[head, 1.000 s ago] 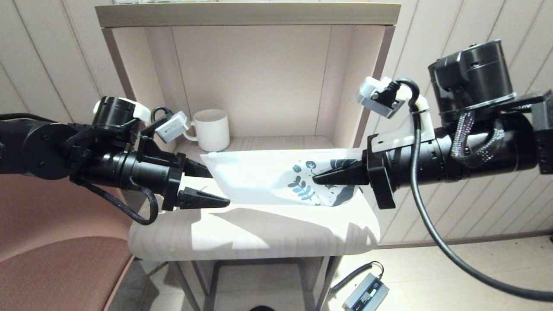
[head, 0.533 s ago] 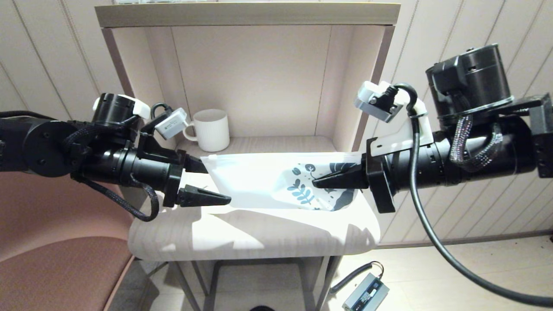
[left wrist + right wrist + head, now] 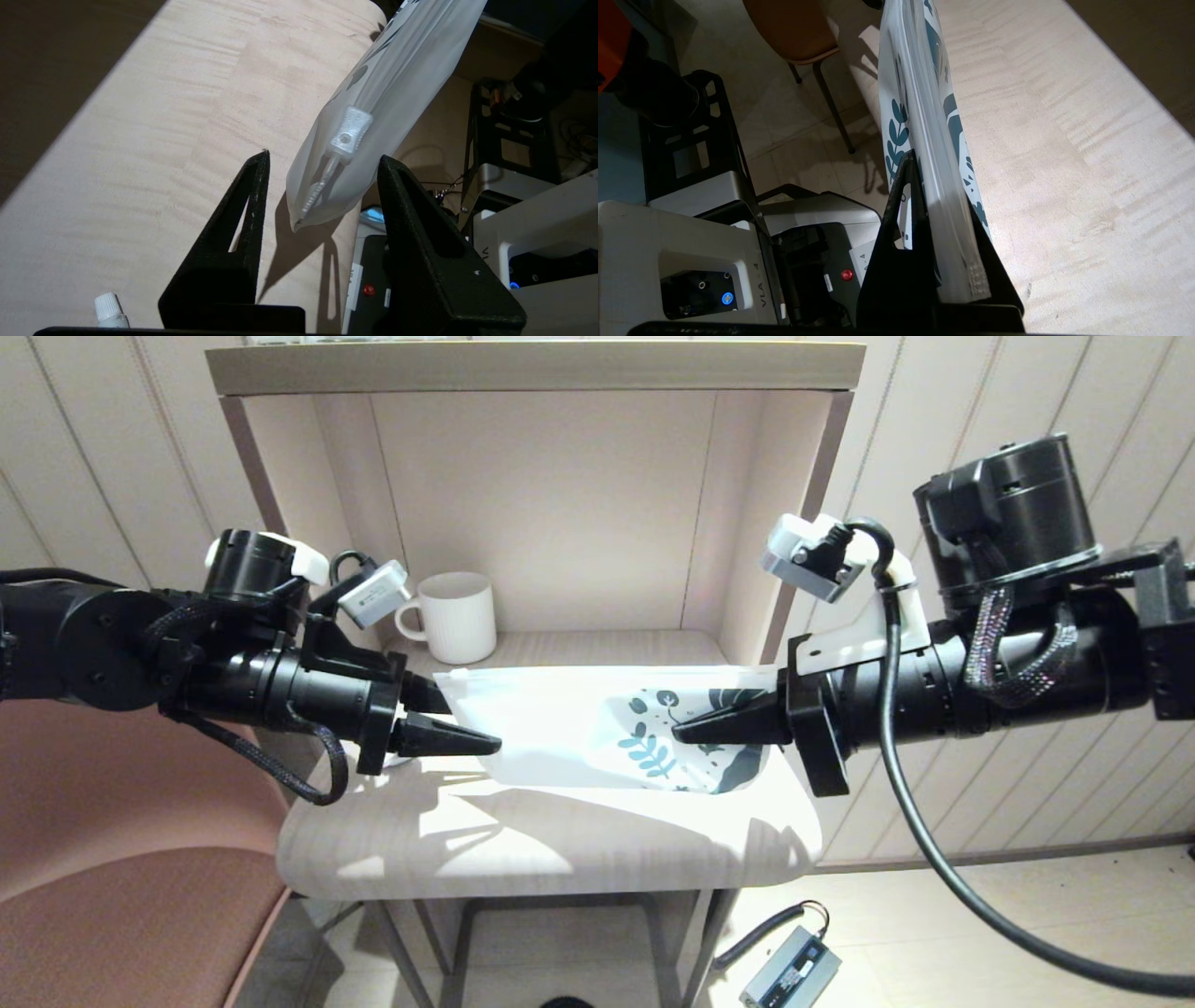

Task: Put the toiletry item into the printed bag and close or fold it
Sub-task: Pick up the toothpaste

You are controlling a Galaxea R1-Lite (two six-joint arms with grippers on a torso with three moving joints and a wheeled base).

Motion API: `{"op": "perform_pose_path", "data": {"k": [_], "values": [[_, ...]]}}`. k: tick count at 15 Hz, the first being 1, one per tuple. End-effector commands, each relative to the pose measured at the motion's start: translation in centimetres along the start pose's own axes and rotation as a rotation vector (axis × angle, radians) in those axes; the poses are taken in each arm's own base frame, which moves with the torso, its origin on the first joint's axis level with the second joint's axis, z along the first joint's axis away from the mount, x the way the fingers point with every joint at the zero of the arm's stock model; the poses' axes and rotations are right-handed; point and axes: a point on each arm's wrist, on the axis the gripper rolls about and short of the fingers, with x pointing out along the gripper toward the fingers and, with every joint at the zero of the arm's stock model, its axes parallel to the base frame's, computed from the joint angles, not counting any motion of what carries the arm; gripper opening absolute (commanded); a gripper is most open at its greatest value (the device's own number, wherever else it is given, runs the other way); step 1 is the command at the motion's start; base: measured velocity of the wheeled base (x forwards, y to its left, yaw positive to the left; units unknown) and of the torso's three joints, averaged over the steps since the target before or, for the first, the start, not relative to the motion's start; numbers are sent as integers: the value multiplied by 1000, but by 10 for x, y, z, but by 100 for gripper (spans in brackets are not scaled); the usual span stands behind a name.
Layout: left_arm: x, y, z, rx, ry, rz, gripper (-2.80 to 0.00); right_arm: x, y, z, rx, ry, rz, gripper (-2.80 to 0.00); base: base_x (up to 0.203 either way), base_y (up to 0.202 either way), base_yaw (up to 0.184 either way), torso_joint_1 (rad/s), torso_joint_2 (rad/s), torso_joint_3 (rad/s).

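Note:
The printed bag hangs stretched out level above the table, with its leaf print toward the right. My right gripper is shut on that printed end, the zip edge running between its fingers. At the bag's plain left end my left gripper is open. In the left wrist view the bag's corner and its silver zip slider lie between the two fingers without touching either. The toiletry item shows only as a white cap on the table below the left gripper.
A white ribbed mug stands at the back left of the shelf niche. The wooden table ends just in front of the bag. A brown chair is at the left, and a small device lies on the floor.
The left gripper's fingers have come much closer together around the bag's left end and risen a little. The right gripper has kept the bag almost still.

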Motion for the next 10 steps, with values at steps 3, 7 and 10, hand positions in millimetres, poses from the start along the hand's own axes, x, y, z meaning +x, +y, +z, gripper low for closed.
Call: {"op": "perform_pose_path", "data": {"k": [3,7,10], "values": [[4,0,2,9,-3,-14,-280,1,0,-1,0,3,7,-280,0,0,0,0,0,0],[6,0,1,6,-8,-38,-280,3,0,-2,3,8,10,-280,0,0,0,0,0,0],[7,0,1,12,-17,-53,-280,12,1,-3,3,18,32,-280,0,0,0,0,0,0]]}}
